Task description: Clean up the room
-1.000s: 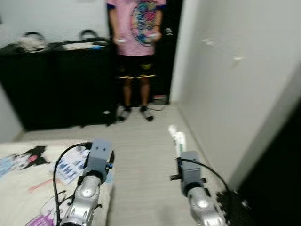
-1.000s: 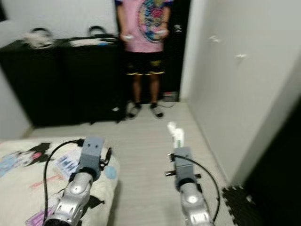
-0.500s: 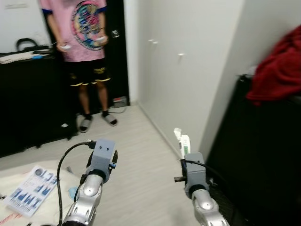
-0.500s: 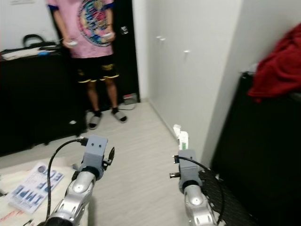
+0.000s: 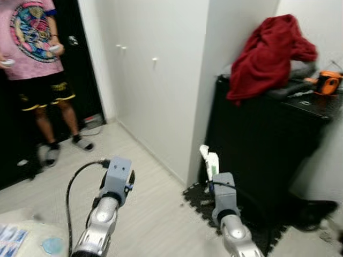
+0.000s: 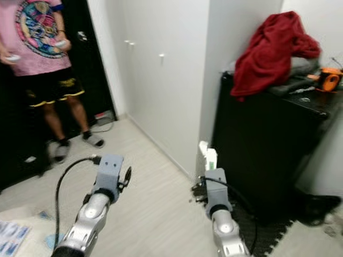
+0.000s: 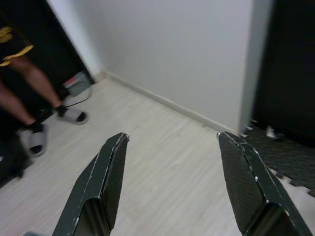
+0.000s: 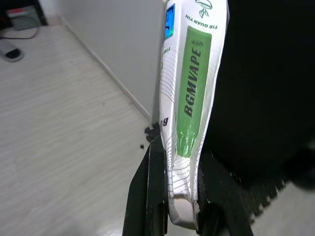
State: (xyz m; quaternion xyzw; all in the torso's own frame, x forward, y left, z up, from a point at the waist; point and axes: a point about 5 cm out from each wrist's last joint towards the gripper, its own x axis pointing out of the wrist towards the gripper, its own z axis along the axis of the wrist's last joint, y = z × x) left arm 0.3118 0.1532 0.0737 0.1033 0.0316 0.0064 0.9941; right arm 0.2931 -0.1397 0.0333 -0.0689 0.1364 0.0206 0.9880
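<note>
Big stuff first: a black cabinet (image 5: 268,144) sits against the white wall (image 5: 161,80), with a red cloth (image 5: 268,53) dumped on top, probably just tossed there, so it looks like cleanup material. A person (image 5: 32,59) stands by the dark doorway holding controllers. The left gripper (image 7: 172,187) is spread wide and empty over the floor, ready for whatever's next. The right gripper (image 8: 174,191) pinches a white-and-green box (image 8: 189,88) by its bottom end, held upright, I'd guess to carry it somewhere. It reads "BGMVAPE" and "TIE GUAN YIN".
</note>
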